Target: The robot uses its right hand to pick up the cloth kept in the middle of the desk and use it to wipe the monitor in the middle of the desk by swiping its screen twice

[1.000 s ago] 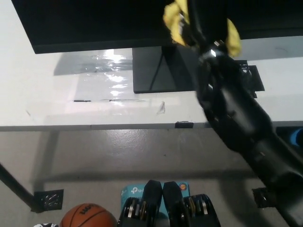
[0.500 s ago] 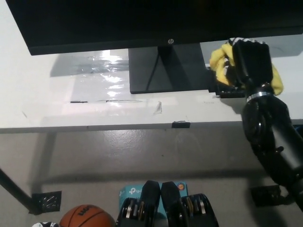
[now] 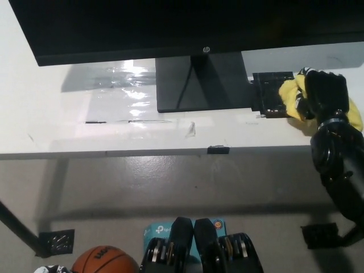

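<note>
The black monitor spans the top of the head view on its dark stand base, which rests on the white desk. My black right hand is down on the desk to the right of the stand, shut on the yellow cloth. The cloth bulges out to the left of the hand and shows again at its right edge, lying partly over a small black plate. The hand is well below and clear of the screen. My black-and-white left hand just shows at the bottom left of the picture.
A small black clip sits on the desk's front edge. Below on the grey floor lie an orange basketball, a teal box and black bracket plates.
My right hand has come down from the screen's lower edge and moved right, carrying the yellow cloth to the desk surface beside the stand.
</note>
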`<state>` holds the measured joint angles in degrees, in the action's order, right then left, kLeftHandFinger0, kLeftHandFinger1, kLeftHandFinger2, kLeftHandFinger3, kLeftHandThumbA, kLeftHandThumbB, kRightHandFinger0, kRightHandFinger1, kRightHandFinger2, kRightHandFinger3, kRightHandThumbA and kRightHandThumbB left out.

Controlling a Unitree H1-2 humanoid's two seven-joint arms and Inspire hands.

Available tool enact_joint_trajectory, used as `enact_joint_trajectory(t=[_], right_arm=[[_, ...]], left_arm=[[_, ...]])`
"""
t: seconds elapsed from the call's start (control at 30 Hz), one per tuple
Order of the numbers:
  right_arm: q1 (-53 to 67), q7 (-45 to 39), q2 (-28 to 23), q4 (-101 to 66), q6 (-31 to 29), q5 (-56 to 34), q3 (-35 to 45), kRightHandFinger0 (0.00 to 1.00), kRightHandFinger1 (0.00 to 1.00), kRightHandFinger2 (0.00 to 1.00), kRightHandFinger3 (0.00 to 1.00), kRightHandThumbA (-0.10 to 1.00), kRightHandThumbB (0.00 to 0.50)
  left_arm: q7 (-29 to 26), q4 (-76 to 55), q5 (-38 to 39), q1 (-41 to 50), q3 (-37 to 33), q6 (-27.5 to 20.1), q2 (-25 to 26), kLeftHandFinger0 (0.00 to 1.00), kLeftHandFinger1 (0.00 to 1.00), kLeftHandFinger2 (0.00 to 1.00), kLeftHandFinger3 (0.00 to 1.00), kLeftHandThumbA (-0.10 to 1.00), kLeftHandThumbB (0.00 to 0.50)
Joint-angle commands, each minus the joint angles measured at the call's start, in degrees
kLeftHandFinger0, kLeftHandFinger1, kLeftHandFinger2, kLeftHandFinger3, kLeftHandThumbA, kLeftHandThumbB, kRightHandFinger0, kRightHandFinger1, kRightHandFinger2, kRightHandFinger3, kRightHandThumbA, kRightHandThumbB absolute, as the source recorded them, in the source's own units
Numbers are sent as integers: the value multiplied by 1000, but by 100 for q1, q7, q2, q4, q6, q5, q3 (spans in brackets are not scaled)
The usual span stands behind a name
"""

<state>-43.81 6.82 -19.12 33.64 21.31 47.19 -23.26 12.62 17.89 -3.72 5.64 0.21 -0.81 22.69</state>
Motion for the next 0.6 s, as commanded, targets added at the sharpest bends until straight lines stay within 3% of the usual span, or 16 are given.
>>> enact_joint_trajectory(t=[0.0,0.03,0.17,0.37,0.57], right_arm=[[-462,-914,-42,-214,509,-85,-8,835,1000,1000,1000,378,154],[-411,-1099,9,-350,552,-153,129,1000,1000,1000,1000,451,276],[-226,-1329,117,-818,562,-82,441,1000,1000,1000,1000,615,490],[-118,-1445,73,-1322,562,133,480,1000,1000,1000,1000,730,500],[-75,-1610,-28,-1671,562,96,465,1000,1000,1000,1000,741,500]], left_arm=[[28,-171,60,-6,68,-100,119,512,528,662,807,387,319],[30,-162,53,-9,67,-123,120,512,532,663,808,385,316],[6,-171,-32,-25,47,-69,145,527,557,693,813,413,300],[-9,-171,-52,-32,46,-39,133,504,531,675,809,413,316],[-17,-189,-90,-19,40,-67,143,515,546,686,809,440,317]])
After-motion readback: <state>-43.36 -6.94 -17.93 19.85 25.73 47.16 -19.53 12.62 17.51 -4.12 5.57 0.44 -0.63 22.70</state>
